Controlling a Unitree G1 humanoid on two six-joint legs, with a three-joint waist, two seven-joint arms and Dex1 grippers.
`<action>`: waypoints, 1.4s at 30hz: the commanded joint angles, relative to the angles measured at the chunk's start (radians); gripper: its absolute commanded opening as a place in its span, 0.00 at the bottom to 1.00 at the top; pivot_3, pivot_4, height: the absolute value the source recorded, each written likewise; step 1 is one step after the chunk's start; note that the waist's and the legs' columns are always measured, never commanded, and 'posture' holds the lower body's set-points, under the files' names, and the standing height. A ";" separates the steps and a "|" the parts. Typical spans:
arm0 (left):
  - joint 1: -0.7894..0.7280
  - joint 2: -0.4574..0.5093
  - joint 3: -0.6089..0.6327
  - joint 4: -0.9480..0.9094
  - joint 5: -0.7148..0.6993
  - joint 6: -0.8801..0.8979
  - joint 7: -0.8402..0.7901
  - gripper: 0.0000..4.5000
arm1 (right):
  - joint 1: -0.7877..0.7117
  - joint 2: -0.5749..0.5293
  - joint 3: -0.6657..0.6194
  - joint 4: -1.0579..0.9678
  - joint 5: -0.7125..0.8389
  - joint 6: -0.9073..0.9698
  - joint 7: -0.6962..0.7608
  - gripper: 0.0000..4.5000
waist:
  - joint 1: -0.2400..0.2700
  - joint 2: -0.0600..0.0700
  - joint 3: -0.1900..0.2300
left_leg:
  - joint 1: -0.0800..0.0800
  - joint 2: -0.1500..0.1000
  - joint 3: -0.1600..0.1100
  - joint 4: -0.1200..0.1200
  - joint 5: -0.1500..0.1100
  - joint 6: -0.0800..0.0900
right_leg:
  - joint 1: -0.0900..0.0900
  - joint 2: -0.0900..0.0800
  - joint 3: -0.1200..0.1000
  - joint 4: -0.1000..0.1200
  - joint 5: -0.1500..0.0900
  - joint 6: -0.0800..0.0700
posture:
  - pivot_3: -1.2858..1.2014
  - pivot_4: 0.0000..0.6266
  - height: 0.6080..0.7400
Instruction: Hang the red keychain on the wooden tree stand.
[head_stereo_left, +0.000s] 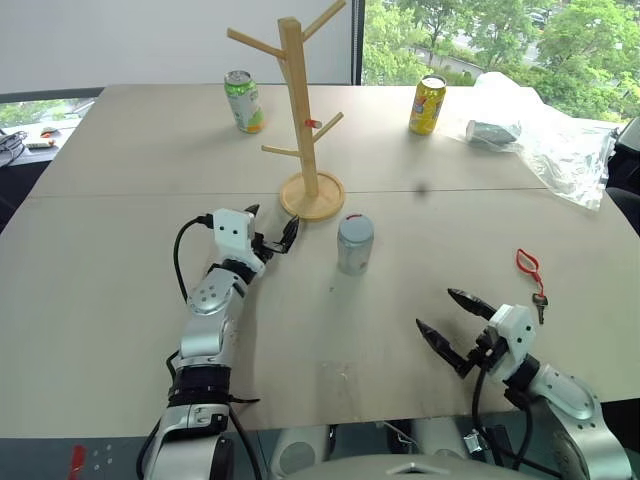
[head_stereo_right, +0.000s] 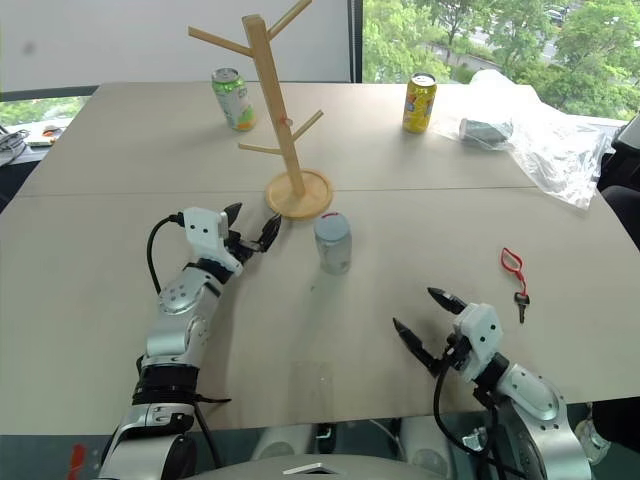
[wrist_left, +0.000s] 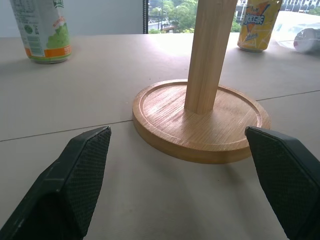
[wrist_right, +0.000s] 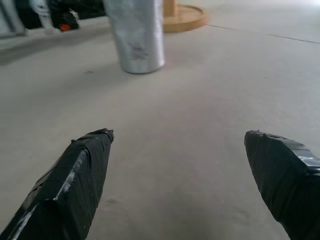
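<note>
Both pincers gape empty: left pincer (head_stereo_left: 270, 228) beside the wooden tree stand (head_stereo_left: 302, 120) (base), right pincer (head_stereo_left: 443, 312) near the red keychain (head_stereo_left: 529, 267).

Your right gripper (wrist_right: 177, 165) hangs with its 2 black fingers (wrist_right: 82, 170) spread wide over bare table (wrist_right: 200, 90). Beyond them stands 1 silver can (wrist_right: 135, 35), the wooden tree stand (wrist_right: 185, 15) base just behind it.
</note>
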 joint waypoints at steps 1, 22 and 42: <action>-0.014 -0.011 -0.012 -0.046 -0.007 -0.011 -0.001 0.99 | -0.002 -0.017 0.007 -0.035 0.037 -0.084 0.087 1.00 | 0.000 0.000 0.000 | 0.000 0.000 0.000 0.000 0.000 0.000 | 0.000 0.000 0.000 0.000 0.000 0.000 | 0.52 0.24 1.00; -0.020 -0.045 -0.048 -0.600 -0.144 0.266 0.091 0.99 | -0.223 -0.041 0.029 0.356 0.015 -0.257 0.314 1.00 | -0.004 0.001 0.000 | 0.004 0.000 0.000 0.002 0.000 0.000 | 0.003 -0.001 0.001 0.001 0.000 0.000 | 0.52 0.24 1.00; 0.053 0.037 -0.248 -0.663 -0.144 0.452 -0.014 0.99 | -0.298 -0.008 0.011 0.409 0.008 -0.319 0.270 1.00 | -0.005 0.004 0.002 | 0.012 0.000 0.004 0.000 0.000 0.000 | 0.008 0.000 0.006 0.001 -0.002 0.002 | 0.52 0.24 1.00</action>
